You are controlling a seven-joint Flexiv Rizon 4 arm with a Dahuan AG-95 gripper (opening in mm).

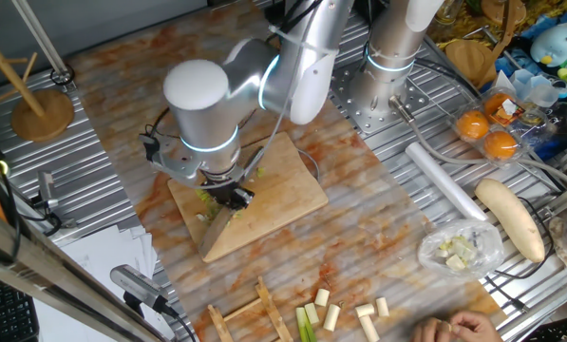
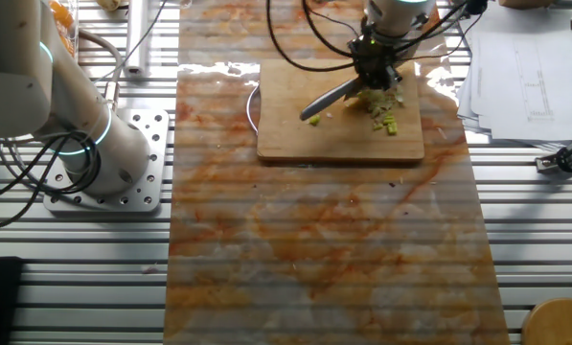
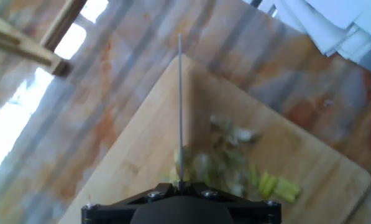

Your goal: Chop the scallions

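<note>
The gripper (image 2: 375, 69) is holding a knife (image 2: 331, 98) tight over the board (image 2: 286, 134). The blade is sitting beside chopped scallions (image 2: 385, 113).

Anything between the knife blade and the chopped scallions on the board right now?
Nothing: in the hand view the knife blade stands edge-on right against the scallions on the wooden board, its handle end already among them.
</note>
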